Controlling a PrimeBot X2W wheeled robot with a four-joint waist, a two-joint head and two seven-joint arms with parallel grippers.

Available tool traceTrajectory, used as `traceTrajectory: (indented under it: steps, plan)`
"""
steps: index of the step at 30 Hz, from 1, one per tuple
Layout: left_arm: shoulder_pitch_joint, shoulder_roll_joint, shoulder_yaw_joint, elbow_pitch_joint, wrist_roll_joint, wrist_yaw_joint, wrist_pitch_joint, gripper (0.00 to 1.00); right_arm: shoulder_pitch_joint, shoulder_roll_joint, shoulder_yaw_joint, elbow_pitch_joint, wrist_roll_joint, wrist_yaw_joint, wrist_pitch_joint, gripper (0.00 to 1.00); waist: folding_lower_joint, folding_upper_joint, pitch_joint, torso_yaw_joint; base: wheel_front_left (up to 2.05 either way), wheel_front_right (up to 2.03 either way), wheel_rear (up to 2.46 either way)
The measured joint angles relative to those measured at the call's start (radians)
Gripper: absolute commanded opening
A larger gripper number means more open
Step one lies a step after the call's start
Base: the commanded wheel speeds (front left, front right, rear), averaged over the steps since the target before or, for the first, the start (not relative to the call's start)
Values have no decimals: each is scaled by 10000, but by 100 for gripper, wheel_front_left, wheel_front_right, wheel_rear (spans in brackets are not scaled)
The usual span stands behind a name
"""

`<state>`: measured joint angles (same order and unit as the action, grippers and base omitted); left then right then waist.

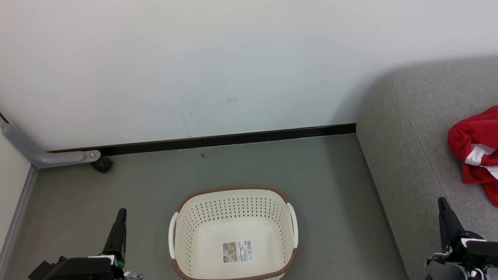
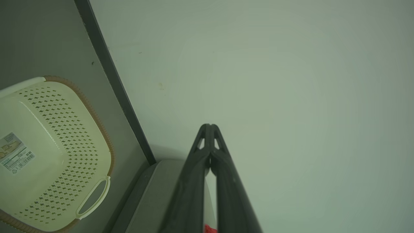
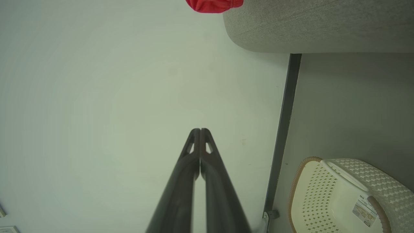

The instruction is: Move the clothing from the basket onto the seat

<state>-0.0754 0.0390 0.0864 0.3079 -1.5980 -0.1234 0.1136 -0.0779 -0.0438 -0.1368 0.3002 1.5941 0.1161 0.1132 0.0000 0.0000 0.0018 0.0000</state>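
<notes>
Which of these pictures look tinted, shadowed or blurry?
Head view: neutral, even light; soft shadow on the wall beside the seat. Left wrist view: green cast, a glint inside the basket. Right wrist view: same green cast, nothing badly blurred.

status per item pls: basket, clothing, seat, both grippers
basket: upright on the floor, empty.
clothing: crumpled heap on the seat, partly cut off by the frame edge.
seat: bearing the clothing.
left gripper: shut, empty.
right gripper: shut, empty.

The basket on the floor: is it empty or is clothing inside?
Empty. The basket shows its bare bottom and paper label, nothing inside; the red clothing lies on the grey seat.
</notes>
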Motion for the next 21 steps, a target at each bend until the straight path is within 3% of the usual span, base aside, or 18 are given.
traceTrajectory:
  steps: [21]
  plan:
    - [0,-2,0,-12,0,0,0,0,0,2,0,-2,0,0,0,0,0,0,1,0,0,0,0]
